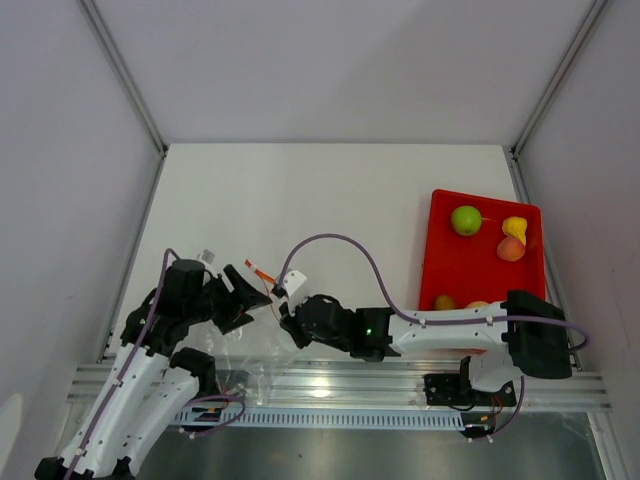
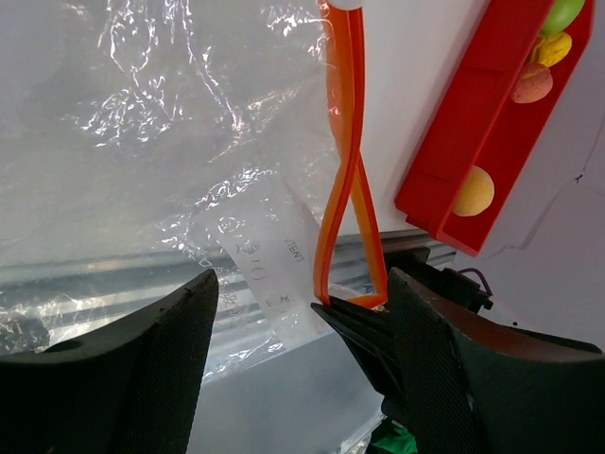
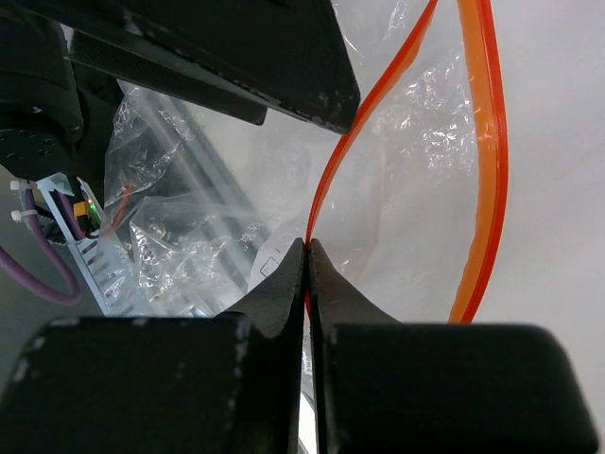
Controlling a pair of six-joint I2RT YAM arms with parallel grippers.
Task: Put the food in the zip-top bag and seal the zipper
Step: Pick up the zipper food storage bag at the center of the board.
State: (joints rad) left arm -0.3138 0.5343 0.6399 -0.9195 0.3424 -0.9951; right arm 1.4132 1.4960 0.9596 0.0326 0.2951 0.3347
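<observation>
Clamped on zipper: right end effector; left end effector gapes wide; food in tray.

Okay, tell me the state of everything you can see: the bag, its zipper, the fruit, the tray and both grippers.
bag: crinkled, mouth open, no fruit seen inside.
zipper: unsealed, its two strips parted.
fruits: loose in the tray, none bagged yet.
tray: flat on the table, holding the fruits.
left gripper: open, holding nothing.
right gripper: shut on one zipper strip.
</observation>
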